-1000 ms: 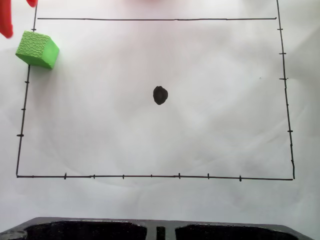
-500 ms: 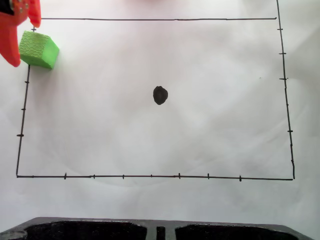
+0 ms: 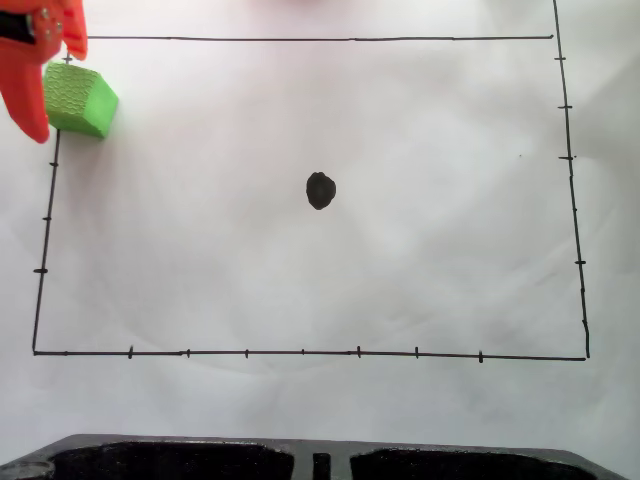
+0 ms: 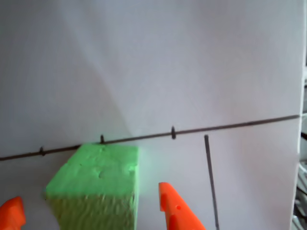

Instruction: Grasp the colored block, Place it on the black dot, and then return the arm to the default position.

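The colored block (image 3: pixel 88 100) is a bright green cube at the top left corner of the drawn rectangle, on its left line. The black dot (image 3: pixel 320 190) lies in the middle of the white paper, far to the block's right. My orange-red arm's gripper (image 3: pixel 57 95) comes in from the top left corner, open, with one long finger on the block's left and a shorter one at its upper edge. In the wrist view the block (image 4: pixel 96 172) sits between the two orange fingertips of the gripper (image 4: pixel 88 191), with gaps on both sides.
A thin black rectangle with tick marks (image 3: pixel 300 352) frames the paper. A dark moulded tray edge (image 3: pixel 320 462) runs along the bottom of the fixed view. In the wrist view a ticked line (image 4: pixel 230 125) crosses behind the block.
The gripper has come down from the top left corner and further over the block, its fingers now on either side. The block and the dot have not moved.
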`<action>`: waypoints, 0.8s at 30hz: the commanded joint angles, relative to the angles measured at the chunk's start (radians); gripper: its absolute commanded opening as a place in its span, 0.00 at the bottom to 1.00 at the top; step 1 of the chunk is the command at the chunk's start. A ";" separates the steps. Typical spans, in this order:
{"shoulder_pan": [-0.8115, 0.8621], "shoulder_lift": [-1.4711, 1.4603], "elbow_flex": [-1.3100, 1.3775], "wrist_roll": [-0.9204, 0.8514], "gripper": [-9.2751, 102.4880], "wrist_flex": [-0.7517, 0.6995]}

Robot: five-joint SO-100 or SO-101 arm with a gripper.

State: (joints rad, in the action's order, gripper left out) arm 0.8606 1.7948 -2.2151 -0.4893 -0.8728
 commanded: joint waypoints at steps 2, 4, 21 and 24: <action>-0.014 -0.008 0.051 -0.008 0.41 0.018; -0.021 -0.020 0.058 -0.003 0.41 0.018; -0.038 -0.071 0.072 -0.003 0.27 0.046; -0.034 -0.067 0.072 -0.002 0.24 0.048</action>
State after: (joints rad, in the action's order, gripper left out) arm 0.8176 1.7135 -2.1767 -0.4832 -0.8345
